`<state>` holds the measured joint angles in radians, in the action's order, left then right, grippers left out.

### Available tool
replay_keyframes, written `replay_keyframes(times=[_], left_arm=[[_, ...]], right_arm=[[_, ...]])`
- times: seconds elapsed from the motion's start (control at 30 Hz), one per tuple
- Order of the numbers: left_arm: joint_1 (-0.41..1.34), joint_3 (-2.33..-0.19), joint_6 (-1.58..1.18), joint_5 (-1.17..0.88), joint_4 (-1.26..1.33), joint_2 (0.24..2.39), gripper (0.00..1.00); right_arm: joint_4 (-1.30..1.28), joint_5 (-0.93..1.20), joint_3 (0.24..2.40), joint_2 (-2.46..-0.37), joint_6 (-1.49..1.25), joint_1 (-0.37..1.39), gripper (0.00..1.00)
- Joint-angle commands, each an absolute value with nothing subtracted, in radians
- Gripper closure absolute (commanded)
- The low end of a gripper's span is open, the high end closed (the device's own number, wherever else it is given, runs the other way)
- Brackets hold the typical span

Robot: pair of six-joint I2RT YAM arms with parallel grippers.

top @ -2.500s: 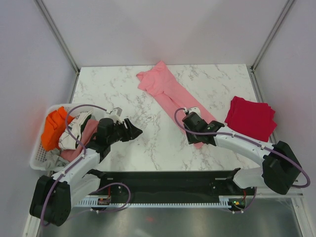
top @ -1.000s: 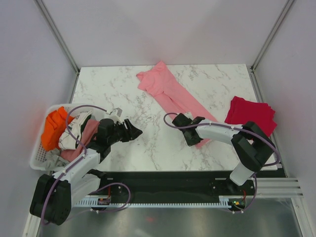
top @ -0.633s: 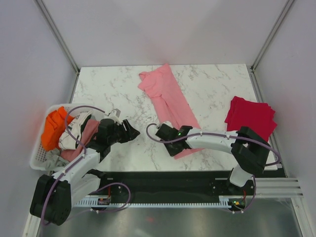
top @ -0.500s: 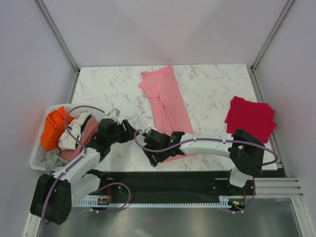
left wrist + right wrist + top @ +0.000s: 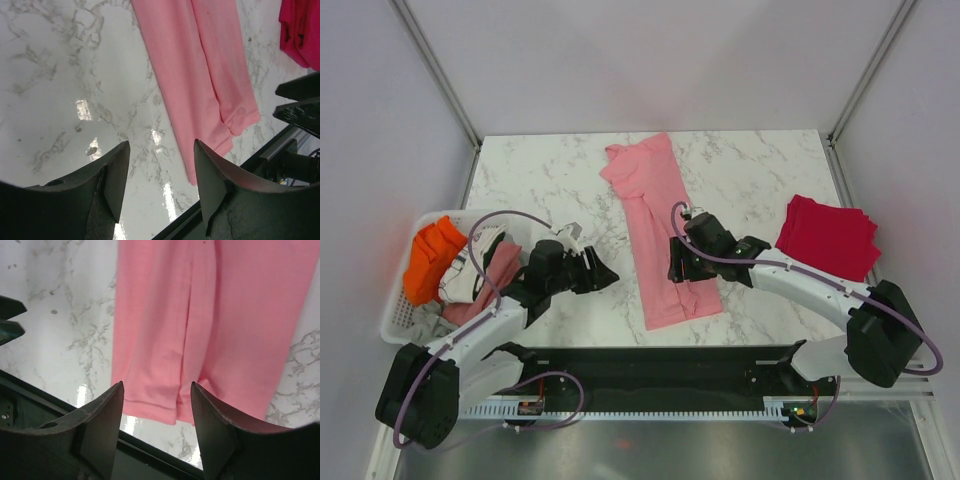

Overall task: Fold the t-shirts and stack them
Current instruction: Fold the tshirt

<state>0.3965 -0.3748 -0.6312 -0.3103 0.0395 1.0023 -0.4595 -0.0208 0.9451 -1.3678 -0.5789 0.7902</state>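
Observation:
The light pink t-shirt (image 5: 665,235) lies flat as a long narrow strip on the marble table (image 5: 540,180), running from the far middle to the near edge. It also fills much of the right wrist view (image 5: 200,315) and shows in the left wrist view (image 5: 200,75). The crimson red t-shirt (image 5: 828,238) lies folded at the right, its corner showing in the left wrist view (image 5: 300,30). My right gripper (image 5: 678,264) (image 5: 156,386) hovers open over the pink strip's near half and holds nothing. To the left of the strip, my left gripper (image 5: 602,272) (image 5: 161,145) stands open and empty over bare marble.
A white basket (image 5: 395,320) with orange cloth (image 5: 430,255) and other clothes stands at the table's left edge. A black rail (image 5: 660,365) runs along the near edge, just below the pink hem. Grey walls close in the table's far and side edges.
My right gripper dragged the pink shirt's near end leftward, turning the strip nearly straight, then opened, let go and drew back over it. The left gripper shifted slightly right.

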Motion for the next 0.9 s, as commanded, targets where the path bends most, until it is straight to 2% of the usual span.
replay_keyframes(times=[0.0, 0.23, 0.47, 0.57, 0.7, 0.87], left_arm=[[0.44, -0.425, -0.695, -0.356, 0.077, 1.019, 0.38], [0.453, -0.439, -0.695, -0.333, 0.04, 1.034, 0.39], [0.453, -0.474, -0.686, -0.322, -0.066, 0.99, 0.38], [0.453, -0.489, -0.678, -0.304, -0.101, 0.968, 0.37], [0.453, -0.496, -0.663, -0.288, -0.124, 0.954, 0.37], [0.453, -0.497, -0.637, -0.269, -0.158, 0.954, 0.37]], right_arm=[[-0.43, 0.024, 0.884, -1.373, -0.535, 0.741, 0.36], [-0.353, 0.135, 0.839, -1.46, -0.491, 0.69, 0.29], [-0.301, 0.236, 0.801, -1.473, -0.45, 0.69, 0.27], [-0.299, 0.232, 0.796, -1.468, -0.422, 0.692, 0.27], [-0.279, 0.21, 0.795, -1.476, -0.388, 0.692, 0.2], [-0.243, 0.277, 0.792, -1.505, -0.403, 0.693, 0.2]])
